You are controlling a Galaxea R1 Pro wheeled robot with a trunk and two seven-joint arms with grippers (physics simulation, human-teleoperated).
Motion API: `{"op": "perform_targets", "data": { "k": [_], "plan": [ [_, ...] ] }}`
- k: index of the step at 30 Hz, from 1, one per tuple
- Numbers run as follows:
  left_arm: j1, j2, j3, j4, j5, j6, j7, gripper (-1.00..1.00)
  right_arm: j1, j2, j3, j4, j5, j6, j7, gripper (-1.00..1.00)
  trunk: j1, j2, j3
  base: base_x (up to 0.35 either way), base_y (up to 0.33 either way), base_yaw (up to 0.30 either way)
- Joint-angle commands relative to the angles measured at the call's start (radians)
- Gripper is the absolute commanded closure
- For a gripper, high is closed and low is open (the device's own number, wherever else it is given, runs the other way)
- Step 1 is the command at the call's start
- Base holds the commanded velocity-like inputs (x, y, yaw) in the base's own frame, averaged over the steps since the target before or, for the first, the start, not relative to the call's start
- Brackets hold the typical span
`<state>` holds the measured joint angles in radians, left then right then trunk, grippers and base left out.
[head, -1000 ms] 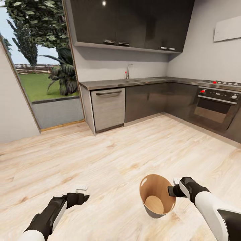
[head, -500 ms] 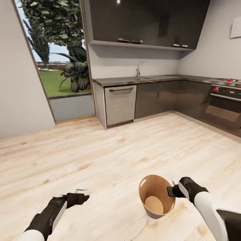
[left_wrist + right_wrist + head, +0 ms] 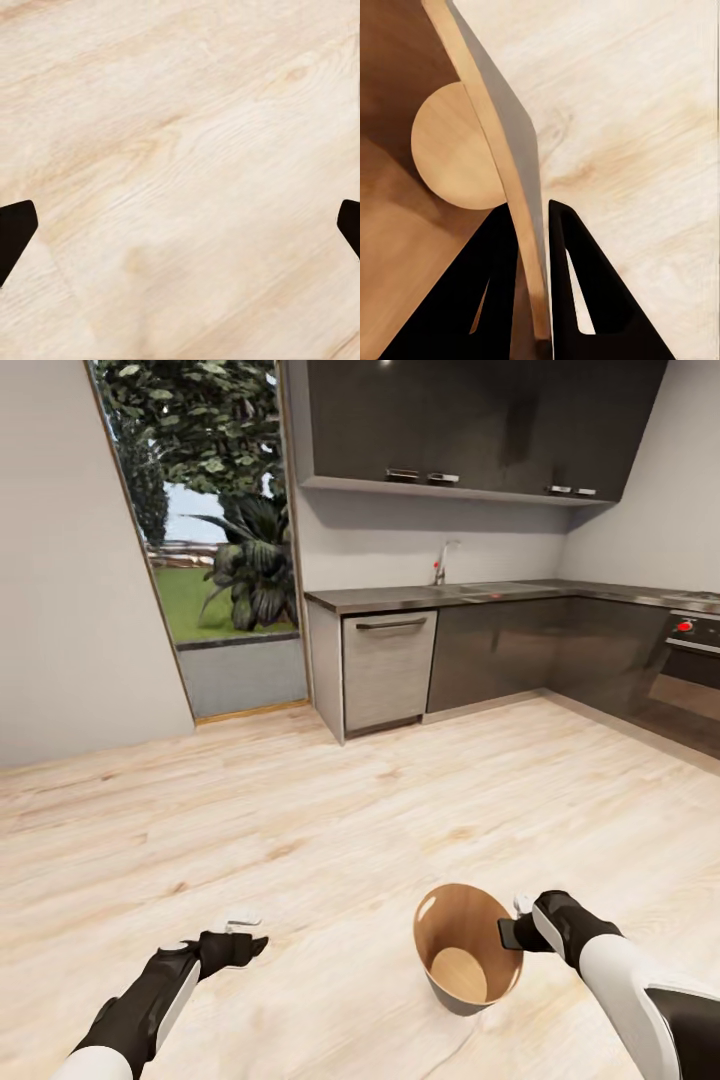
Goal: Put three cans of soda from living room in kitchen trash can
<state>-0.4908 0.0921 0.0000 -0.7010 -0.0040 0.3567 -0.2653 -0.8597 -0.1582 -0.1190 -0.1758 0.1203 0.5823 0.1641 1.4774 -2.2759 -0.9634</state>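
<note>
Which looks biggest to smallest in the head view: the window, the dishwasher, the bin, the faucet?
As they look, not true size:
1. Window
2. Trash can and dishwasher: near alike. The can, pinched at its rim by the right gripper, sits close to the camera, so I won't rank them.
3. Faucet

Both arms are black near the wrist and white farther back, with smooth rounded covers. The left hand (image 3: pixel 243 937) is black with a small white part on it. The right hand (image 3: pixel 512 932) is black too, and its fingers (image 3: pixel 585 300) are flat, pointed black wedges.
</note>
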Motion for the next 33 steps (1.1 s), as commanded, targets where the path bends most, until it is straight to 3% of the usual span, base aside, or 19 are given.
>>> {"op": "perform_targets", "data": {
  "k": [1, 11, 22, 33],
  "plan": [
    [0.0, 0.0, 0.0, 0.0, 0.0, -0.004, 0.0, -1.0, 0.0, 0.0, -0.008, -0.001, -0.011, 0.001, 0.004, 1.0, 0.0, 0.0, 0.0, 0.0, 0.033, 0.002],
    [0.0, -0.001, 0.0, 0.0, -0.001, -0.016, -0.001, -1.0, 0.007, 0.008, -0.007, -0.001, -0.009, 0.001, 0.003, 1.0, 0.0, 0.0, 0.0, -0.071, 0.125, 0.08],
    [0.0, -0.001, 0.0, 0.0, 0.0, -0.016, -0.002, -1.0, 0.008, 0.012, 0.029, -0.001, -0.01, -0.001, 0.003, 1.0, 0.0, 0.0, -0.003, -0.303, 0.023, 0.219],
    [0.0, -0.001, 0.0, 0.0, -0.002, -0.016, -0.002, -1.0, 0.008, 0.023, 0.033, -0.001, -0.009, -0.001, 0.003, 1.0, 0.0, 0.0, -0.008, -0.324, 0.001, 0.228]
  ]
}}
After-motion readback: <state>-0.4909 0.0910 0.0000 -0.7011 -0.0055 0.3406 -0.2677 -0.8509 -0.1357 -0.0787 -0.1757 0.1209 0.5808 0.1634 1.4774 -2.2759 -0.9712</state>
